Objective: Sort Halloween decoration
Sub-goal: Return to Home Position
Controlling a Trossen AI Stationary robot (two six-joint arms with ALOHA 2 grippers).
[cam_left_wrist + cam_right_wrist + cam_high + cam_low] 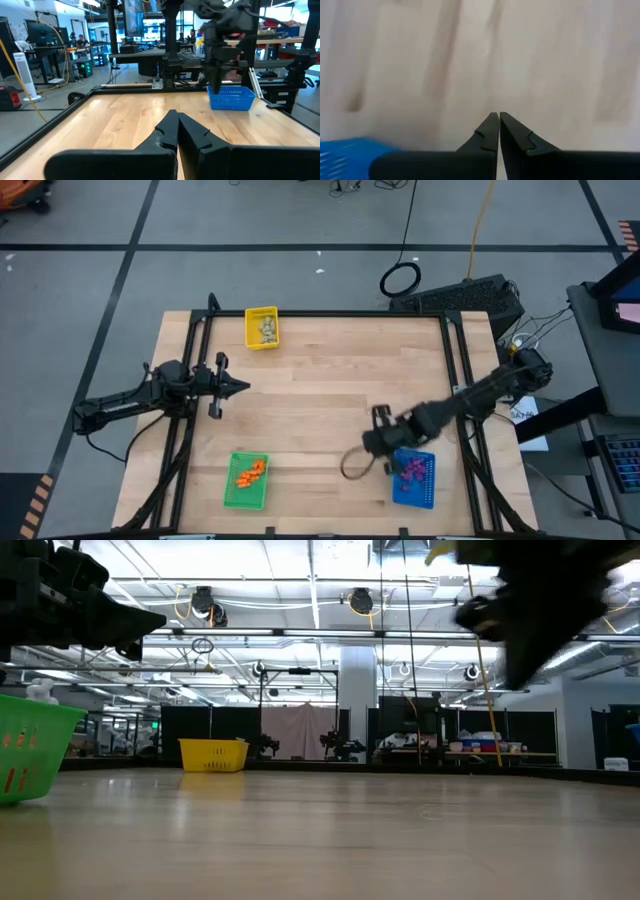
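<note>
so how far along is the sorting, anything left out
Looks nearly finished. The orange trinkets lie in the green tray, purple trinkets in the blue tray, grey trinkets in the yellow tray, and I see none loose on the table. Nothing is in hand: the left gripper at the table's left side and the right gripper beside the blue tray are both shut and empty. Probably only parking the arms is left.

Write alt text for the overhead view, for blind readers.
Trinkets lie sorted in a yellow tray, green tray and blue tray on a table. The right end effector is beside the blue tray; the left end effector waits opposite.
</note>
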